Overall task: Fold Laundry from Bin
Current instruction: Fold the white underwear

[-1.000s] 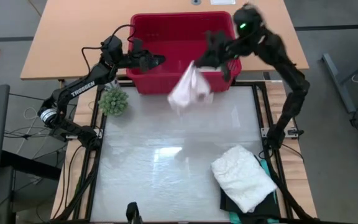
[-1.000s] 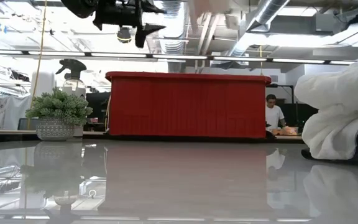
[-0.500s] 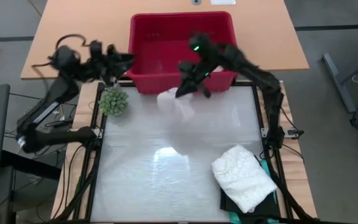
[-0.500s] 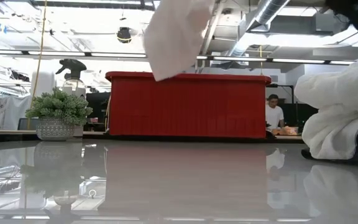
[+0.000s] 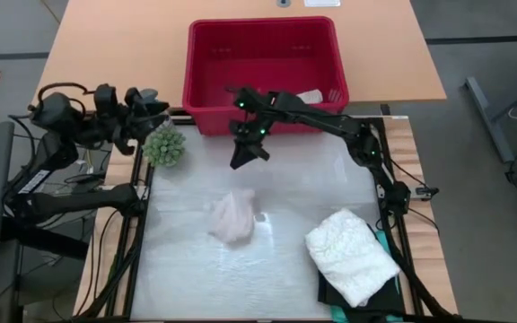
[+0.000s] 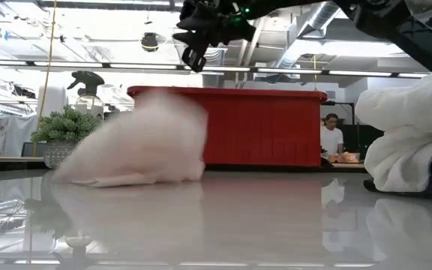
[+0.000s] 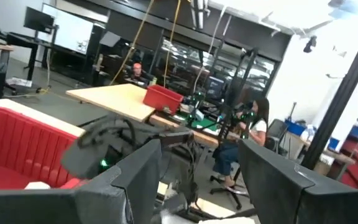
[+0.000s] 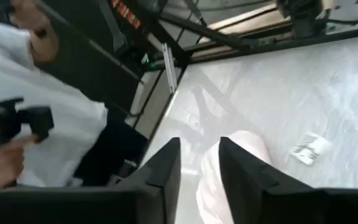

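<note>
Holding one small white scrap (image 5: 310, 96), the red bin (image 5: 206, 101) sits nearly empty

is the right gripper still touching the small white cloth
Apart. The low view shows the right gripper up in the air, empty, well above the small white cloth lying on the table.

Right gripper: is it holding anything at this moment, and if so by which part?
Nothing. The right gripper hangs open above the table with empty fingers; the small pale crumpled cloth lies loose on the white tabletop, clear of it.
</note>
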Motion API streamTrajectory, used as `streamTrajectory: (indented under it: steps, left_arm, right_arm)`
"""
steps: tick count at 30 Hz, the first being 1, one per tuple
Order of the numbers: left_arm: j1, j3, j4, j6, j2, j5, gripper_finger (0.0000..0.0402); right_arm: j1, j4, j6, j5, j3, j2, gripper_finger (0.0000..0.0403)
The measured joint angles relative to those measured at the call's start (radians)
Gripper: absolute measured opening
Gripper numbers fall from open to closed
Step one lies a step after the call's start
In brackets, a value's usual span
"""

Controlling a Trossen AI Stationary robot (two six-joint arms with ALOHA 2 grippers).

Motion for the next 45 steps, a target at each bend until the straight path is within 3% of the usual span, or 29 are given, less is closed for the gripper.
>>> streamTrajectory:
  steps: [6, 13, 15, 21, 24, 27, 32, 35, 37, 41, 45]
  left_arm:
    - [-0.006, 0.0, -0.014, 0.038, 0.002, -0.014, 0.0203]
    - [-0.006, 0.0, -0.01, 0.022, -0.014, -0.018, 0.0203]
    - [-0.006, 0.002, -0.009, 0.031, -0.033, -0.017, 0.0203]
    - [-0.006, 0.004, -0.058, 0.046, -0.108, -0.059, 0.0203]
    - [-0.006, 0.004, -0.118, 0.106, -0.149, -0.155, 0.0203]
    - [-0.006, 0.004, -0.138, 0.131, -0.181, -0.251, 0.0203]
    - [-0.006, 0.004, -0.176, 0.157, -0.195, -0.263, 0.0203]
    - [-0.006, 0.004, -0.211, 0.143, -0.195, -0.265, 0.0203]
    - [-0.006, 0.004, -0.223, 0.126, -0.195, -0.266, 0.0203]
    - [-0.006, -0.036, -0.243, 0.067, -0.199, -0.211, 0.0203]
    - [-0.006, -0.131, -0.247, -0.013, -0.215, -0.15, 0.0203]
  right_arm:
    - [-0.031, 0.044, 0.176, -0.018, 0.003, -0.085, 0.0161]
    - [-0.088, -0.023, 0.158, -0.01, 0.003, -0.421, 0.0164]
    - [-0.093, -0.076, 0.13, 0.04, 0.003, -0.537, 0.016]
    - [-0.078, -0.24, -0.015, 0.323, 0.003, -0.883, 0.0146]
    - [-0.059, -0.242, -0.054, 0.417, -0.014, -1.034, 0.0141]
    - [-0.059, -0.214, -0.057, 0.438, -0.06, -1.166, 0.0134]
    - [-0.06, -0.161, -0.053, 0.538, -0.26, -1.375, 0.0121]
    - [-0.059, -0.093, -0.001, 0.673, -0.462, -1.512, 0.0113]
    - [-0.058, 0.055, 0.025, 0.745, -0.633, -1.605, 0.011]
    - [-0.057, 0.33, 0.093, 0.711, -0.956, -1.743, 0.0108]
    - [-0.058, 0.618, 0.312, 0.692, -1.226, -1.837, 0.0108]
